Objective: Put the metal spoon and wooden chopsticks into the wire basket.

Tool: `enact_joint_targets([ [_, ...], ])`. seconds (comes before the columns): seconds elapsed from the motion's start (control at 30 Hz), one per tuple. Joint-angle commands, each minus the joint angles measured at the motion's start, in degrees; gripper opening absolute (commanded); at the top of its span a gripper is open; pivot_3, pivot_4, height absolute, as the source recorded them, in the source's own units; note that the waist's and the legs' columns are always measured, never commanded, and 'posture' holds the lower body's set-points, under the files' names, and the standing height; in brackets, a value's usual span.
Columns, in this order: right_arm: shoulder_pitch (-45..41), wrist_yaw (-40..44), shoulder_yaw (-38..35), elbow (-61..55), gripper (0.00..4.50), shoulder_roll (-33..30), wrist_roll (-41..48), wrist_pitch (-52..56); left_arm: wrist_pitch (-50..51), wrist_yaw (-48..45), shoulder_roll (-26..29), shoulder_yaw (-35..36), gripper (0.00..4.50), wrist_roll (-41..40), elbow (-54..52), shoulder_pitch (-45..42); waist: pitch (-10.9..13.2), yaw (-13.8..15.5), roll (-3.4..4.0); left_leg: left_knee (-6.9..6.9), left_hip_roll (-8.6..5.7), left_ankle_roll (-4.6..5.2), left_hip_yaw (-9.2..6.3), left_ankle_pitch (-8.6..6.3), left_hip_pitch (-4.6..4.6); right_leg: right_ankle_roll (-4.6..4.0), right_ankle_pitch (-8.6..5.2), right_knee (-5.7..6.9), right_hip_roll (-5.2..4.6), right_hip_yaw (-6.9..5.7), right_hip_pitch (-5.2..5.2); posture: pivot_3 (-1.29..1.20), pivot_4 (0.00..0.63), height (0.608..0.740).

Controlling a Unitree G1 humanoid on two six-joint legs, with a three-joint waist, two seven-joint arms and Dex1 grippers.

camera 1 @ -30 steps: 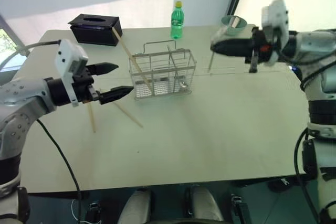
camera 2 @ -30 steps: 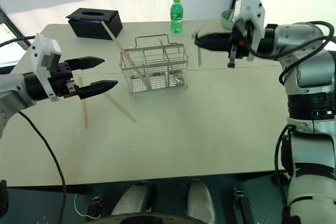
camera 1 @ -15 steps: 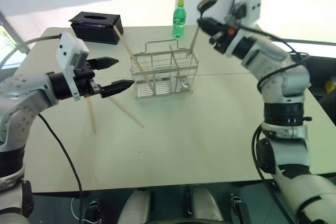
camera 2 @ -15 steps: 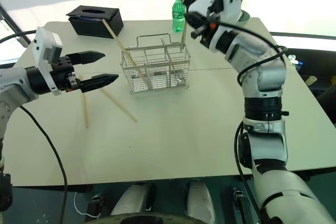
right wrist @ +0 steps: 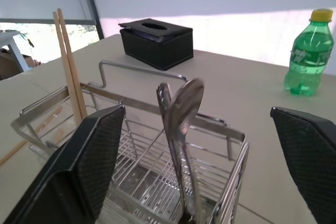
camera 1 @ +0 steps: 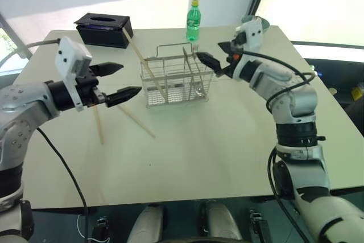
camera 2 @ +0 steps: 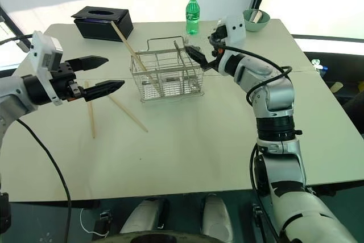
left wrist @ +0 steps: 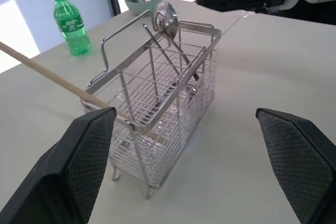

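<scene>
Two loose chopsticks (camera 2: 90, 116) lie flat on the table (camera 2: 187, 140) to the left of the basket (camera 2: 166, 75), forming a shallow V, so that part of the task is not done. One more pair of chopsticks (right wrist: 68, 67) stands inside the basket, leaning out over its left end toward the tissue box (camera 2: 103, 23); the tilt results from the sticks being far longer than the basket is deep. The spoon (right wrist: 182, 129) stands in the right-hand compartment, handle down and bowl up, leaning against the rim wire, which keeps it from falling flat. The right gripper (camera 2: 201, 58) sits just above and beside the basket's right end, fingers spread and clear of the spoon, a position consistent with having just let go of it. The left gripper (camera 2: 96, 74) hovers above the table, left of the basket and near the loose sticks, fingers wide apart and holding nothing, apparently placed for the next pickup. A green bottle (camera 2: 191, 15) and a green bowl (camera 2: 256, 19) stand behind the basket, well apart from the work area.
</scene>
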Motion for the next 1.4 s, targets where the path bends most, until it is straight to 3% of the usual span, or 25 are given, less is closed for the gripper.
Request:
enact_joint_targets([
  [0.03,-3.7,3.7,-3.3,-2.2,4.46,-3.2,2.7,-0.4,-0.4,1.4,0.1,2.7,4.50,-0.1,-0.4,-0.6,0.0,0.0,-0.02,0.00,0.00,0.00,0.00,0.00,0.00,0.00,0.00,0.00,0.00,-0.01,0.00,0.00,0.150,0.667],
  [0.13,-4.5,12.5,-4.8,-6.0,4.46,-8.3,8.6,2.6,0.0,4.2,-0.7,4.5,4.50,-0.2,1.3,-1.4,0.0,0.0,-0.03,-0.01,0.00,0.01,0.00,-0.01,0.00,0.01,0.00,-0.02,0.00,-0.02,0.03,0.00,0.150,0.667],
  [0.27,2.4,27.7,-5.1,-17.1,4.46,-17.9,17.8,6.2,2.5,11.8,-2.5,7.9,4.50,0.4,5.8,-3.9,-0.1,0.2,-0.11,-0.01,0.02,0.07,-0.04,-0.04,-0.01,0.03,-0.02,-0.04,-0.01,-0.07,0.05,0.00,0.150,0.667],
  [0.37,8.7,31.4,-5.4,-23.4,4.46,-21.8,22.2,8.4,5.0,18.4,-2.9,7.3,4.50,4.1,10.6,-6.2,-0.1,0.1,-0.20,0.00,0.04,0.12,-0.04,-0.07,0.06,0.08,-0.05,-0.10,-0.03,-0.10,0.19,0.00,0.150,0.667],
  [0.57,17.6,30.0,-4.9,-30.1,4.46,-23.1,24.2,9.2,14.4,31.8,-5.3,4.1,4.50,11.8,22.8,-14.8,-0.1,0.4,-0.29,0.04,0.04,0.12,-0.02,-0.07,0.15,0.10,-0.04,-0.08,-0.04,-0.06,0.22,0.00,0.150,0.667],
  [0.77,21.7,26.5,-3.7,-32.7,4.46,-21.0,23.9,8.2,22.8,45.0,-12.6,3.7,4.50,20.6,42.0,-26.7,-0.1,1.4,-0.50,0.05,-0.02,0.11,-0.01,-0.08,0.13,0.13,-0.04,-0.06,-0.06,-0.08,0.19,0.00,0.150,0.667],
  [1.07,26.2,21.9,-4.3,-37.3,4.46,-19.6,27.9,9.6,18.0,45.7,-18.1,2.4,4.50,26.7,62.9,-34.5,-0.1,1.5,-0.62,0.05,-0.03,0.01,-0.04,-0.04,0.00,0.13,-0.03,-0.05,-0.09,-0.08,0.09,0.00,0.150,0.667],
  [1.37,28.9,18.8,-5.3,-39.3,4.46,-20.3,30.2,9.2,11.9,44.8,-19.8,1.1,4.50,30.7,76.4,-37.0,-0.2,1.5,-0.63,0.05,-0.02,0.01,-0.01,-0.03,0.02,0.15,-0.02,-0.03,-0.10,-0.08,0.07,0.00,0.150,0.667],
  [1.4,29.1,18.5,-5.4,-39.4,4.49,-20.4,30.3,9.1,11.1,44.9,-20.0,1.2,4.26,30.9,77.3,-37.3,-0.2,1.5,-0.63,0.04,-0.02,0.01,-0.02,-0.03,0.03,0.15,-0.02,-0.03,-0.11,-0.09,0.08,0.00,0.150,0.667],
])
